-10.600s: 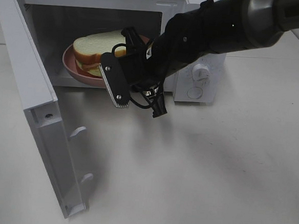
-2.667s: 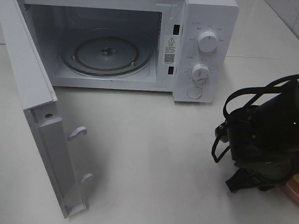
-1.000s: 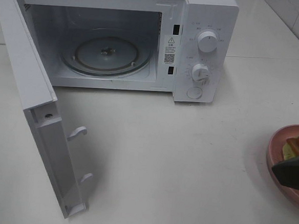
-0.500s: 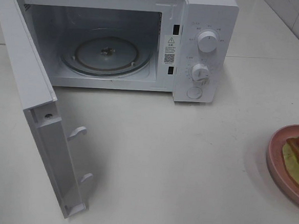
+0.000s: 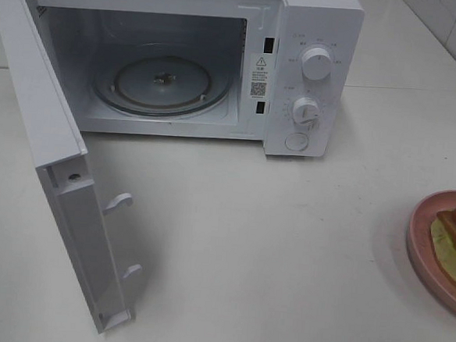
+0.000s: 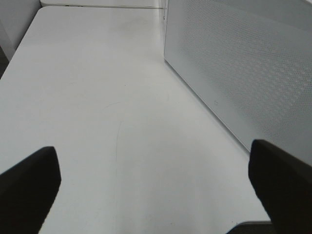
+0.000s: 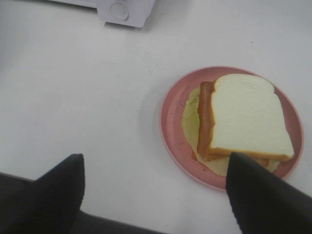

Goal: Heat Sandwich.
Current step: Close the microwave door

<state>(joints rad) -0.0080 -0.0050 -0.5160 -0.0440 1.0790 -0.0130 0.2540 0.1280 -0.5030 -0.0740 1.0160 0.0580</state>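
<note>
1. Table (image 5: pixel 284 261): a pale, flat surface that carries everything in view.
2. Microwave (image 5: pixel 317 13): white, at the far side of the table in the high view; its cavity stands open with nothing on the turntable.
3. Door (image 5: pixel 56 167): swung fully out to the left of the cavity, edge-on to the high camera, with two latch hooks on its inner edge. The left wrist view shows its perforated panel (image 6: pixel 243 73) close beside that arm.
4. Turntable (image 5: pixel 162 84): a round glass tray lying flat on the cavity floor.
5. Plate (image 7: pixel 171 122): round, pink, resting on the table well apart from the microwave, at the right edge of the high view, where it is cut off by the frame.
6. Sandwich (image 7: pixel 248 117): lies flat on the plate; a white bread slice on top, a reddish-brown layer showing along one side, a pale yellow-green layer beneath. Nothing touches it.
7. Right gripper (image 7: pixel 156 195): above the table near the plate, fingers spread wide and holding nothing; one fingertip (image 7: pixel 258 195) overlaps the plate's rim in its wrist view.
8. Left gripper (image 6: pixel 156 185): over bare table beside the door, fingers spread wide and holding nothing.
9. Knobs (image 5: pixel 317 64): two dials, one above the other, on the control panel, with a round button below.
</note>
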